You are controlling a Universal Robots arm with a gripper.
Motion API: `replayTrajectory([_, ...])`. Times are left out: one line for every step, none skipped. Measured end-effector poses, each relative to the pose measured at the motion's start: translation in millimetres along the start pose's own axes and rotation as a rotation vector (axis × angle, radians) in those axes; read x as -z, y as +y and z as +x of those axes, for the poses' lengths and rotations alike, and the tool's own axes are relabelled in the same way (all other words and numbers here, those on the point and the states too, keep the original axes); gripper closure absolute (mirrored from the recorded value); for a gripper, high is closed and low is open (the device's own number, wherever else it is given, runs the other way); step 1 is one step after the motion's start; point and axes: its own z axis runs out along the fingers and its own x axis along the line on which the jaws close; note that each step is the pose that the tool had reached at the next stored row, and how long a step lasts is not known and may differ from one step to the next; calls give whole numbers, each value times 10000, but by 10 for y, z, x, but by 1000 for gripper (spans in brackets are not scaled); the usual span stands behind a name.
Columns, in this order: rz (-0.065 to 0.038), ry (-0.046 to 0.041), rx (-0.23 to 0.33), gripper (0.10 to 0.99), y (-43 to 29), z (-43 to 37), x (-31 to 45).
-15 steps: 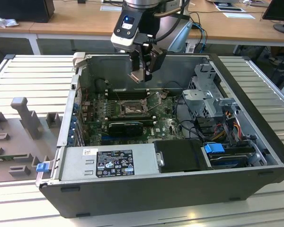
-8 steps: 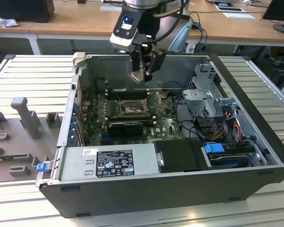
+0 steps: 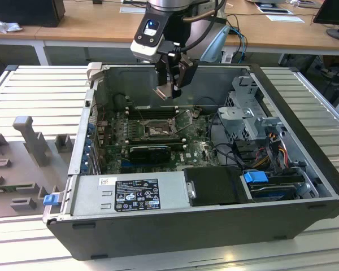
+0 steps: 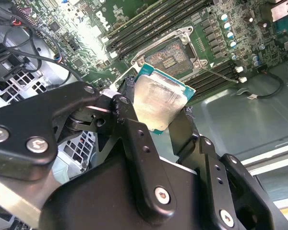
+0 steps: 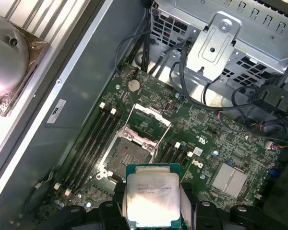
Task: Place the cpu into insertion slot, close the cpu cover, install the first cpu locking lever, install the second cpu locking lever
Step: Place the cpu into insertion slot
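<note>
- The black two-fingered end effector (image 3: 167, 91) hangs above the open black tower computer case (image 3: 214, 231), which lies on its side on the pale slatted metal bench (image 3: 39, 96).
- It is clenched on the small flat square cpu (image 4: 158, 105) with a silvery-beige metal face and a green edge. In both wrist views one finger presses on each of two opposite edges.
- The cpu is held in the air over the green motherboard (image 5: 216, 139), clear of the board and touching nothing but the fingers.
- The square dark insertion slot (image 5: 127, 153) with its silvery metal rim lies bare below the chip, with nothing seated in it.
- The thin silvery cpu cover (image 5: 148, 120), a frame with a large cut-out centre, stands swung up from one edge of the slot.
- Long black memory slots (image 5: 93, 139) run just beside the insertion slot.
</note>
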Motion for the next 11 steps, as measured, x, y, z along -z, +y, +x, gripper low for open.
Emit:
replayTrajectory([-1, -1, -15, 553, 0, 0, -2])
replayTrajectory([-1, -2, -28, 553, 0, 0, -3])
replayTrajectory([-1, -3, -37, 553, 0, 0, -4])
replayTrajectory([-1, -5, -58, 553, 0, 0, -6])
replayTrajectory([-2, -6, -75, 553, -1, 0, -8])
replayTrajectory([-1, -7, -84, 553, -1, 0, -8])
replayTrajectory([-2, -8, -95, 553, -1, 0, -9])
replayTrajectory([-3, -9, -105, 553, -1, 0, -10])
replayTrajectory([-3, -10, -116, 553, -1, 0, -11])
replayTrajectory([-3, -12, -139, 553, -1, 0, -13])
replayTrajectory([-3, -13, -158, 553, -1, 0, -15])
